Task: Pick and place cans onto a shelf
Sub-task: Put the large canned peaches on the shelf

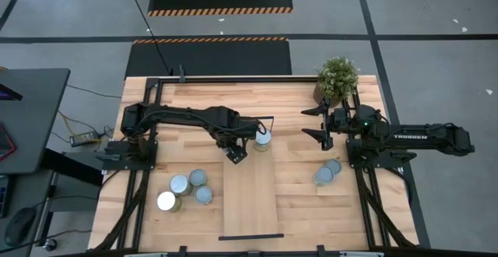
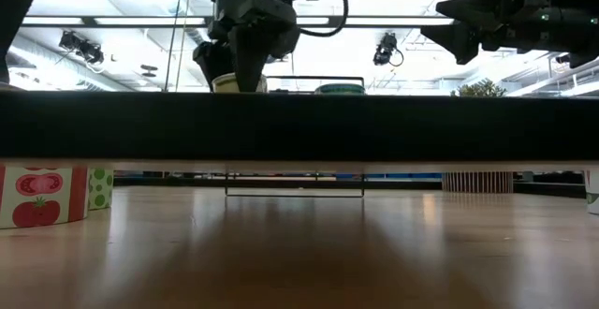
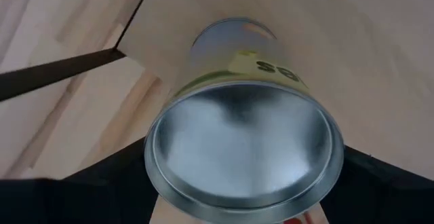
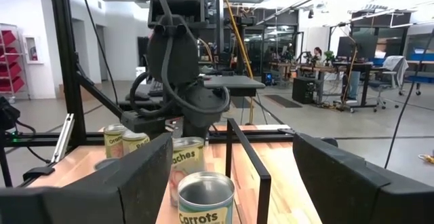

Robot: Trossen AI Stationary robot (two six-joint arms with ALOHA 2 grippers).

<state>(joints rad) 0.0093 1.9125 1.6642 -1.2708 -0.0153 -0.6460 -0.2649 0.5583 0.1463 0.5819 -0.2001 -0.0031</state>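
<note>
From above, the near part of the counter [image 1: 311, 210] carries a cluster of four cans [image 1: 185, 190] on its left side, beside the shelf [image 1: 250, 202], a long pale board with black frame bars at its two short ends that runs from near to far down the middle. In the low view two of those cans show at the left edge, the nearer one [image 2: 39, 196] labelled with tomatoes, and the shelf's dark edge [image 2: 299, 126] crosses the whole width. On the right side of the counter two more cans [image 1: 327, 171] stand touching each other.

Farther back, the left tool [image 1: 247, 142] reaches across to the shelf's far end with one can [image 1: 263, 139] upright between its fingers. The left wrist view looks down on that can's silver top [image 3: 241, 149], with a dark finger on either side and pale board beneath; the tool is clenched on it.

The right tool [image 1: 317, 124] hangs over the counter's far right, well apart from every can, its two fingers [image 4: 346, 170] spread and nothing between them.

Behind it, at the far right corner, stands a potted plant [image 1: 337, 78].
</note>
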